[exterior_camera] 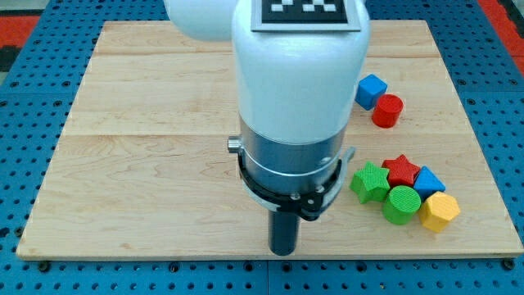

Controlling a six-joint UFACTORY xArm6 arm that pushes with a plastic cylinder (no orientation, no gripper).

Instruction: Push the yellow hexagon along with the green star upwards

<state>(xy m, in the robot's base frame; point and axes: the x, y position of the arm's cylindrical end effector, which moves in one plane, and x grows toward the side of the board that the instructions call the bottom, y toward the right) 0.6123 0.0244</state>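
Note:
The yellow hexagon (440, 211) lies near the board's bottom right corner, touching a blue block (429, 180) above it and a green cylinder (401, 204) to its left. The green star (370, 182) sits at the left end of this cluster, next to a red star (401, 170). My tip (283, 249) is at the bottom middle of the board, left of and a little below the green star, well apart from the cluster.
A blue cube (371, 90) and a red cylinder (387, 110) sit together at the view's right, above the cluster. The wooden board (147, 147) lies on a blue pegboard. The white arm body hides the board's top middle.

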